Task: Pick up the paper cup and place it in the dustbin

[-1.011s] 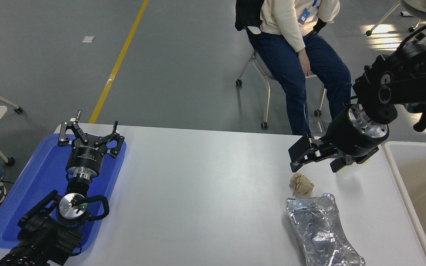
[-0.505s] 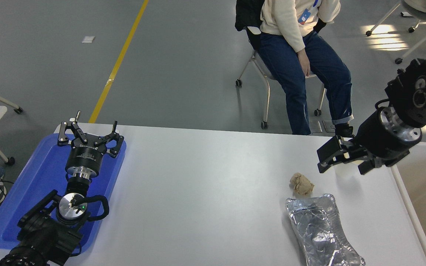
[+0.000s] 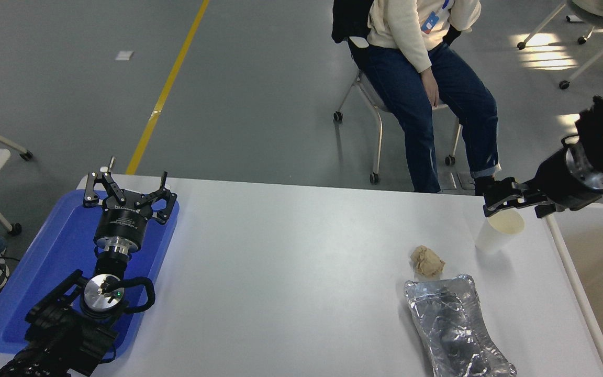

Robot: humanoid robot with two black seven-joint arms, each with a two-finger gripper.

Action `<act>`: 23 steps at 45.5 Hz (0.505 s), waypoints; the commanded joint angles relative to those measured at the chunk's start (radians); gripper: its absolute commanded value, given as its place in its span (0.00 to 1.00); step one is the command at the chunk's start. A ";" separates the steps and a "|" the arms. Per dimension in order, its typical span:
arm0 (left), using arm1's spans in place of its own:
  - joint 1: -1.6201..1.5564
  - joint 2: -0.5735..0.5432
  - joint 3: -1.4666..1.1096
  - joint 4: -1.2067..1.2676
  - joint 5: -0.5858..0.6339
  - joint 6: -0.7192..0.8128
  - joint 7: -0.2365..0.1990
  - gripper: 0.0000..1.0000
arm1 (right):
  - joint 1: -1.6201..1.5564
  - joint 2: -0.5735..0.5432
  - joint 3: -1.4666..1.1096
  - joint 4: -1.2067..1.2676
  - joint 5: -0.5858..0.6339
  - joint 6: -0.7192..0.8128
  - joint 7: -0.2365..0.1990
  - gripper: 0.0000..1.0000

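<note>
The paper cup (image 3: pixel 494 235) stands upright on the white table (image 3: pixel 291 262) near its far right edge, with its cream inside showing. My right gripper (image 3: pixel 520 205) hangs just above and behind the cup's rim. It is open and holds nothing, with one finger (image 3: pixel 496 201) to the cup's left and the other to its right. The dustbin (image 3: pixel 568 262) stands to the right of the table, its white rim and beige inside cut off by the picture's edge. My left gripper (image 3: pixel 126 186) is parked open over the blue tray at the lower left.
A crumpled tan paper wad (image 3: pixel 427 261) and a crumpled silver foil tray (image 3: pixel 453 327) lie on the table left of and in front of the cup. A blue tray (image 3: pixel 45 262) lies at the left edge. A person (image 3: pixel 427 78) sits on a chair beyond the table.
My right arm has drawn back to the right, uncovering the cup. The cup stays standing in the same spot. The left arm has not moved.
</note>
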 commanded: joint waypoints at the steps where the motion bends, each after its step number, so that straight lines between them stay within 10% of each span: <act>1: 0.000 0.000 0.000 0.000 0.000 0.000 -0.001 1.00 | -0.225 0.040 0.110 -0.274 -0.051 -0.034 0.001 1.00; 23: 0.000 0.000 0.000 0.000 0.000 0.000 -0.001 1.00 | -0.583 0.146 0.196 -0.733 -0.050 -0.149 0.038 1.00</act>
